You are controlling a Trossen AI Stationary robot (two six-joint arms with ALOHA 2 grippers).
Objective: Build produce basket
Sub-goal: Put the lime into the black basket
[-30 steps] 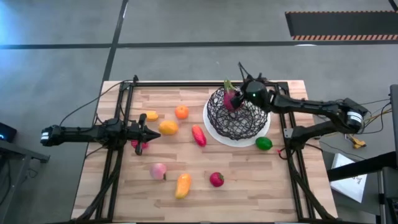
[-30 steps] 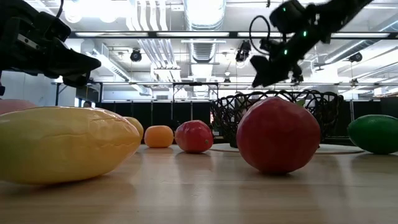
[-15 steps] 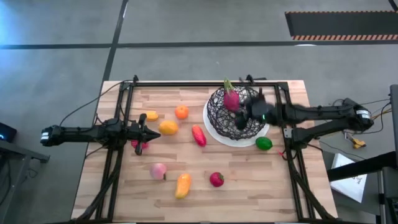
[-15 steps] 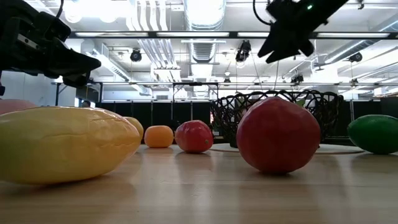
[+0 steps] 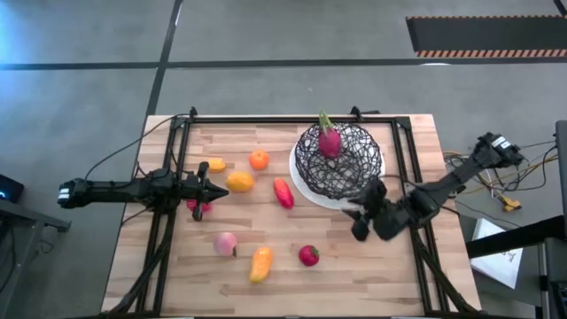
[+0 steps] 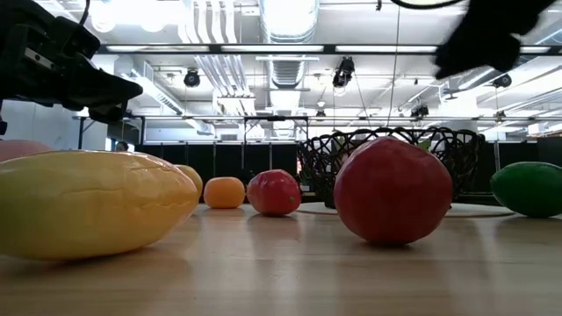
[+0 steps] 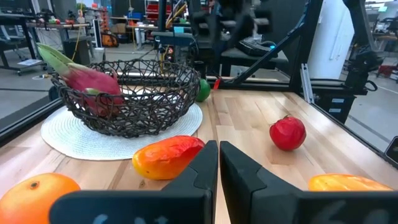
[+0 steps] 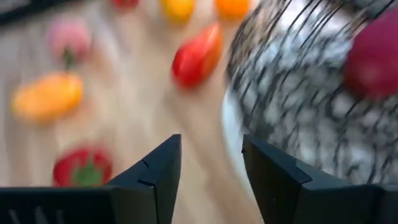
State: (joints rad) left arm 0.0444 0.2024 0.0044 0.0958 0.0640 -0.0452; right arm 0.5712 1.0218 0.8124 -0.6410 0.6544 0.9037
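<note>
The black wire basket [image 5: 338, 161] stands on its white round base at the table's far right, with the pink dragon fruit [image 5: 330, 140] lying inside it. My right gripper [image 8: 211, 168] is open and empty; in the high view it [image 5: 361, 221] hovers near the basket's near right side. The green piece [image 6: 527, 187] rests on the table there, hidden under that arm in the high view. My left gripper [image 5: 205, 188] is shut and empty at the table's left, above the wood beside a yellow-orange piece [image 5: 239, 182].
Loose on the table lie an orange [image 5: 258, 159], a small yellow piece [image 5: 215, 165], a long red piece [image 5: 283, 192], a pale pink piece [image 5: 225, 243], a yellow piece [image 5: 260, 263] and a red piece [image 5: 308, 256]. Black frame rails [image 5: 168, 177] run along the table's sides.
My right gripper has swung away from above the basket toward the table's near and right edges, and now hangs beyond the basket's near right side. The dragon fruit has stayed in the basket.
</note>
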